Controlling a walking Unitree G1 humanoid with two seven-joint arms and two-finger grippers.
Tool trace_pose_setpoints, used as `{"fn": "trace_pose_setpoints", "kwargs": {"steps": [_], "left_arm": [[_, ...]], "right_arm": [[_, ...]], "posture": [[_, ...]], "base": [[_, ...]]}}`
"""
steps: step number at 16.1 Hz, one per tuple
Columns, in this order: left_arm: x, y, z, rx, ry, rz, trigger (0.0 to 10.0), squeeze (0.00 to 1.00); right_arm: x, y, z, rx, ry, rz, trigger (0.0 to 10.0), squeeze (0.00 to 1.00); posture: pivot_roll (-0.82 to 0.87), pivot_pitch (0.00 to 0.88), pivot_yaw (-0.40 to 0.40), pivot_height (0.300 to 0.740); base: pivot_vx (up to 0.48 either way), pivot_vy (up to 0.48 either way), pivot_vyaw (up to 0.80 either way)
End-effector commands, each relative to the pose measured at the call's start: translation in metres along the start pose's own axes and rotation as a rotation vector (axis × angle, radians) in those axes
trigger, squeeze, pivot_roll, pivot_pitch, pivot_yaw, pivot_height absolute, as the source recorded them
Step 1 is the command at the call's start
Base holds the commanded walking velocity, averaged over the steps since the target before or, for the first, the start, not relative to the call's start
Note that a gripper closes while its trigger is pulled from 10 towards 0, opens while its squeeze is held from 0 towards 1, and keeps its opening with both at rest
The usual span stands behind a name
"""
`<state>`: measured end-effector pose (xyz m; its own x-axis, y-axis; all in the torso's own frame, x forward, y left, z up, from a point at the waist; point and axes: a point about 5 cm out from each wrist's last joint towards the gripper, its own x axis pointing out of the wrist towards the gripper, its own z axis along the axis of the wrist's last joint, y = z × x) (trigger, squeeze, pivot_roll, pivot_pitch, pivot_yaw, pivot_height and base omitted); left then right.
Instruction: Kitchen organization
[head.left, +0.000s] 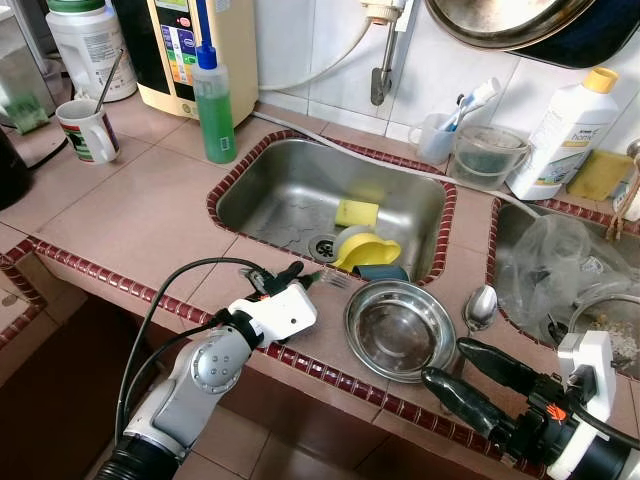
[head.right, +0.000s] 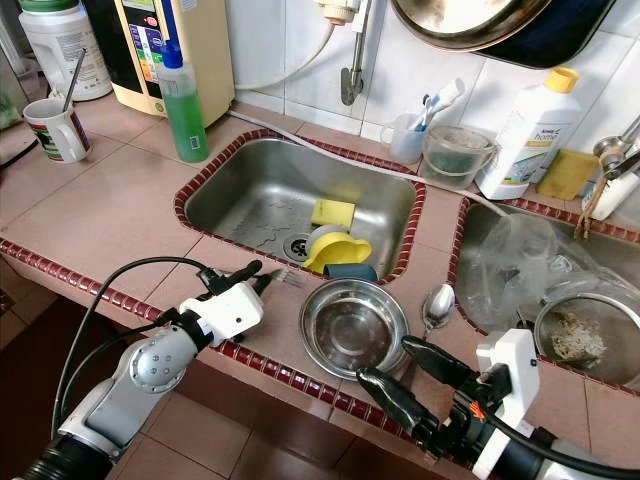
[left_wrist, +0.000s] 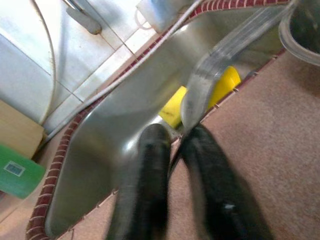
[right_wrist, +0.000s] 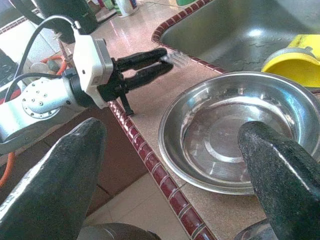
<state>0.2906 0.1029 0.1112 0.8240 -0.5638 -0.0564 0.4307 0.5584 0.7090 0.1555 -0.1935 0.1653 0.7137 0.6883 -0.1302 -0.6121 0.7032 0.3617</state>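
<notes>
While the left gripper (head.left: 312, 279) pinches a fork (left_wrist: 210, 80) by its handle at the front rim of the sink (head.left: 290, 185), tines pointing toward the basin, the hold looks thin: the fingers (left_wrist: 150, 165) are drawn nearly together on a narrow, flat piece of metal. In my judgement, the main risk is the fork twisting or sliding out and falling into the sink, onto the yellow cup (head.left: 365, 250) lying by the drain, or off the tabletop's front edge to the floor.

A steel bowl (head.left: 400, 328) sits on the tabletop just beside the fork, near the front edge, with a spoon (head.left: 480, 306) close to its far side. A swing toward either could knock the bowl over the edge.

The right gripper (head.left: 470, 380) hangs past the front edge with its fingers spread wide and holding nothing, close to the bowl's rim. If both arms move inward at once, they could collide over the bowl.

A green bottle (head.left: 213, 105) stands well apart at the back of the tabletop.
</notes>
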Motion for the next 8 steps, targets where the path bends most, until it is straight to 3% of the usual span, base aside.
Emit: {"fn": "trace_pose_setpoints", "kwargs": {"steps": [1,8], "left_arm": [[-0.0035,-0.0060,-0.0054,0.001,0.026,-0.030,0.0,0.00],[-0.0039,-0.0057,-0.0049,0.001,0.025,-0.027,0.0,0.00]], "right_arm": [[-0.0018,0.0008,0.0043,-0.018,-0.005,-0.004,10.0,0.00],[-0.0013,0.0011,0.0049,-0.016,-0.006,0.002,10.0,0.00]], "posture": [[-0.15,0.096,-0.037,0.740],[-0.15,0.095,-0.040,0.740]], "base": [[0.000,0.000,0.00],[0.000,0.000,0.00]]}}
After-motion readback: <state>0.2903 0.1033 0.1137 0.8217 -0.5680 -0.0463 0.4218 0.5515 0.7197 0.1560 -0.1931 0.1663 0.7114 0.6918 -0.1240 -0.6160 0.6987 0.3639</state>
